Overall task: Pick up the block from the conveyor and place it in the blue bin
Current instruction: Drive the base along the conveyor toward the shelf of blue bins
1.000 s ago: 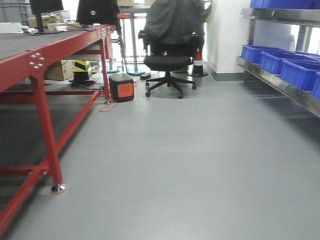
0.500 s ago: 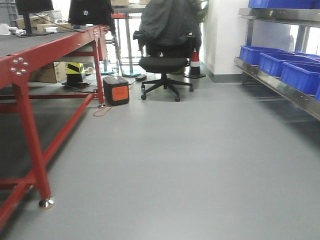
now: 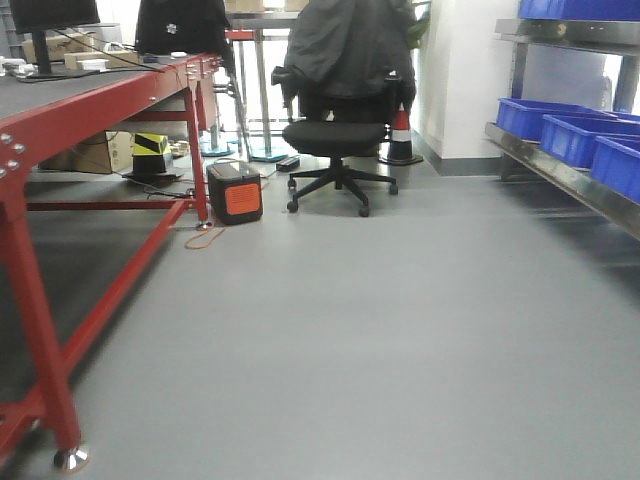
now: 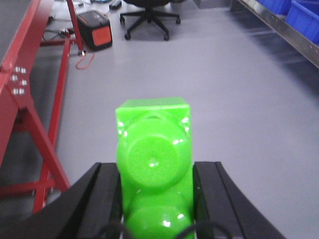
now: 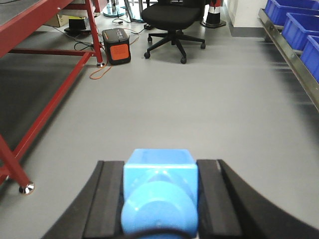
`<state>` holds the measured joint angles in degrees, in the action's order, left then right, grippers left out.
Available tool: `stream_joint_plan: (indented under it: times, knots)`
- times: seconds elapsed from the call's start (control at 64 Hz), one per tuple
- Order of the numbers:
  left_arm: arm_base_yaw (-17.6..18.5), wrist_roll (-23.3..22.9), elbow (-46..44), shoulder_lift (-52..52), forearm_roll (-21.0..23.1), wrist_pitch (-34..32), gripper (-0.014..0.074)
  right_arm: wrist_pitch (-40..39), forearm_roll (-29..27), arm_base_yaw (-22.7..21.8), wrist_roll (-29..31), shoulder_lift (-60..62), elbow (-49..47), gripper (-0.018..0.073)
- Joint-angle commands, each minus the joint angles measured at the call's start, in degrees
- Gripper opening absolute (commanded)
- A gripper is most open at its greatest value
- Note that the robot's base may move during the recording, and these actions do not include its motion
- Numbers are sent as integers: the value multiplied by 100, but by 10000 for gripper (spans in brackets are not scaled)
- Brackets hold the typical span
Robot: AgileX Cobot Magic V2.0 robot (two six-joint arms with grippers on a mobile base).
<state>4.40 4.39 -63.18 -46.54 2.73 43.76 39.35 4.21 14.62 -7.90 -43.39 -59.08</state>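
The block (image 5: 159,184) is held clamped in the right gripper (image 5: 159,201), bottom centre of frame. A green brick (image 4: 153,149) is gripped by the left gripper (image 4: 154,199). The conveyor (image 3: 95,95) is seen upper left, blue bins (image 3: 570,125) upper right.

Floor (image 3: 400,330): smooth grey, bare, with a dull sheen. I take the black office chair (image 3: 335,135) as my reference. A dark jacket (image 3: 345,45) hangs over its back. Left of the chair, near its wheeled base, an orange-and-black box (image 3: 236,192) stands on the floor, with an orange cable (image 3: 200,240) looped beside it. Further left is a yellow-and-black striped object (image 3: 150,150). Just right of the chair and behind it stands a red-and-white cone (image 3: 401,135), against a white wall (image 3: 470,70). Well right of the chair runs a metal shelf (image 3: 560,165). Bright light comes from behind the chair.
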Motion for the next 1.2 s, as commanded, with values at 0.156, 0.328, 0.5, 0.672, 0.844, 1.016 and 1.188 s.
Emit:
stream_joint_plan:
  times: [0.156, 0.328, 0.5, 0.672, 0.844, 1.016, 1.188]
  knots:
    - [28, -39, -51, 21, 24, -431, -111, -132, 59, -29, 57, 13, -47, -153]
    - [28, -39, -51, 21, 24, -457, -111, -132, 59, -29, 57, 13, -47, -153]
    - [28, -39, -51, 21, 24, -457, -111, -132, 59, -29, 57, 13, -47, -153]
    - [28, -39, -51, 21, 24, -457, -111, -132, 59, -29, 57, 13, -47, -153]
    - [28, -39, -51, 21, 24, -457, -111, -132, 59, -29, 57, 13, -47, -153]
    - [28, -39, -51, 21, 24, -457, -111, -132, 59, -29, 57, 13, -47, -153]
    - [28, -39, -51, 21, 24, -457, -111, -132, 59, -29, 57, 13, -47, -153]
